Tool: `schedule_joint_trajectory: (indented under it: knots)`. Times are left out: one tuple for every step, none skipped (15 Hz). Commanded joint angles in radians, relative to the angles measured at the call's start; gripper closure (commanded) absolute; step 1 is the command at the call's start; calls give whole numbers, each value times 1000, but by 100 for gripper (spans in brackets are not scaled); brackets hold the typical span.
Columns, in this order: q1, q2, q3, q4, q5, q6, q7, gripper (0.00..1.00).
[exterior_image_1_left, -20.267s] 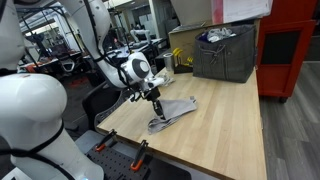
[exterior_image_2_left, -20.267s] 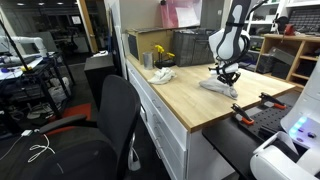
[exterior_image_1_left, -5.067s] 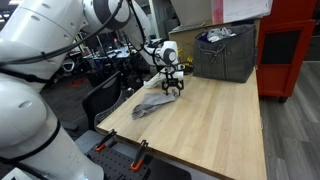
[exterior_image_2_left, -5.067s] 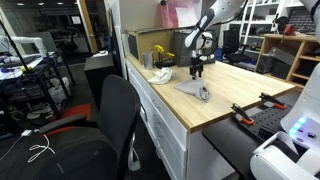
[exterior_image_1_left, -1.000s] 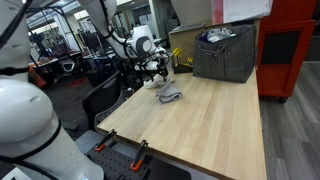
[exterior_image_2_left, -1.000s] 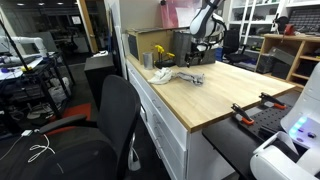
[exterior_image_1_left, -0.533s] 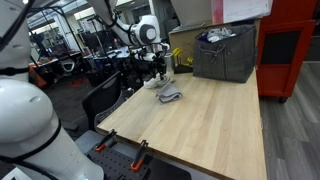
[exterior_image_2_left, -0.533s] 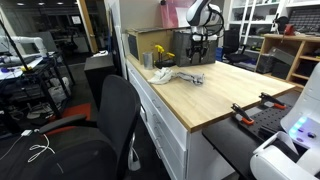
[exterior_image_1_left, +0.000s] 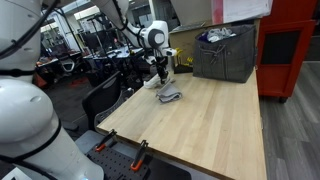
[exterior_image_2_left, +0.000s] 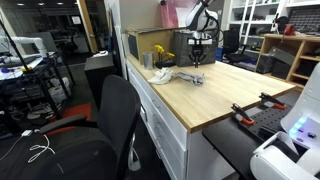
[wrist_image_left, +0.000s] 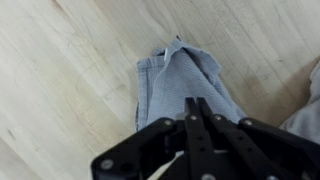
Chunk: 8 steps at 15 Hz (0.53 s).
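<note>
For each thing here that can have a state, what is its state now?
grey cloth: crumpled, lying on the wooden table, not held.
gripper: shut, holding nothing, above the grey cloth.
grey bin: upright, things inside up to its rim.

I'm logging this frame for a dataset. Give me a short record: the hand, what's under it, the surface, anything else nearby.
hand: shut, holding nothing, above the cloth and seemingly clear of it
cloth: gray, bunched up, lying flat near the table's edge
table: light wood
bin: dark gray, at the table's far end, apart from the cloth
</note>
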<state>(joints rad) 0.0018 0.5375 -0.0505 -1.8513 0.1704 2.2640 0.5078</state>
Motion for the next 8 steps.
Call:
schedule_joint_trajectory:
  knots:
    - [26, 56, -33, 33, 57, -6, 156, 100]
    - [34, 67, -36, 24, 67, 5, 206, 100]
    - [40, 78, -37, 18, 79, 11, 256, 100]
    - [50, 93, -38, 9, 90, 28, 308, 100]
    - [59, 110, -39, 6, 97, 37, 363, 100]
    - [65, 127, -36, 6, 104, 46, 404, 100]
    - [71, 146, -33, 7, 109, 55, 438, 100]
    - [75, 162, -30, 9, 113, 63, 467, 100]
